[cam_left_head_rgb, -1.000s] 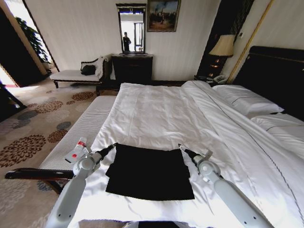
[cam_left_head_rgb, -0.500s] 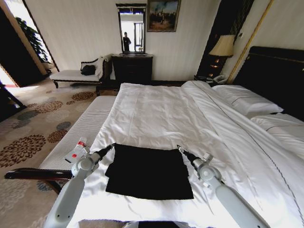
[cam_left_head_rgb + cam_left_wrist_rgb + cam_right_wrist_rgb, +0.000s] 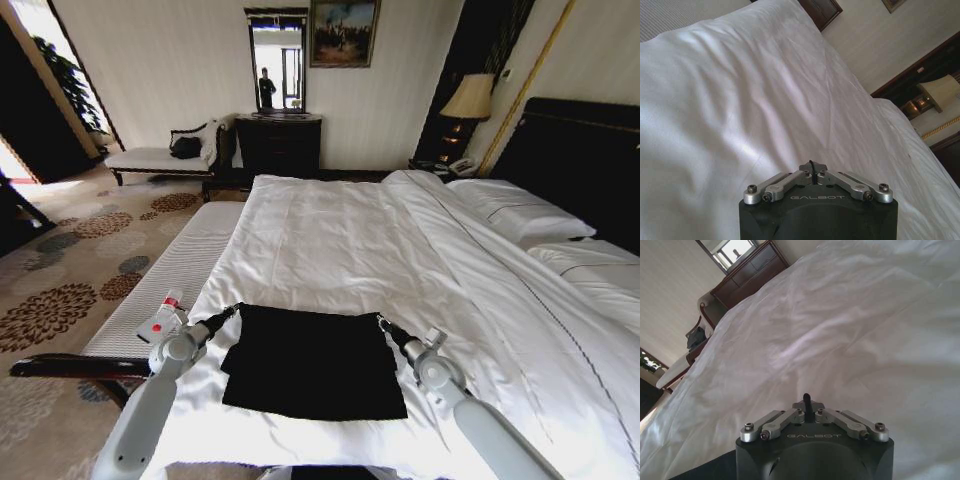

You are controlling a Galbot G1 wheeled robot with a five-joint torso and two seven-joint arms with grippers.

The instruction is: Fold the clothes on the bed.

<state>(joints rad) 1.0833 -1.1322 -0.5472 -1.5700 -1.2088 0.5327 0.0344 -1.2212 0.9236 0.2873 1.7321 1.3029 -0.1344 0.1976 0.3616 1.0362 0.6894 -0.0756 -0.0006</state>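
Now the black T-shirt (image 3: 315,362) is lying flat near the foot edge of the bed (image 3: 340,240), its far corners meeting the left gripper (image 3: 236,310) and right gripper (image 3: 380,321), the left one shut and the right one still closing.

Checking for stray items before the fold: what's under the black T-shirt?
The black T-shirt lies flat on the bed's white duvet; whatever sits beneath it is covered.

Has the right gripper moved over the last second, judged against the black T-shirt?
Barely: the right gripper sits at the black fabric T-shirt's far right corner as before; its wrist shifted slightly.
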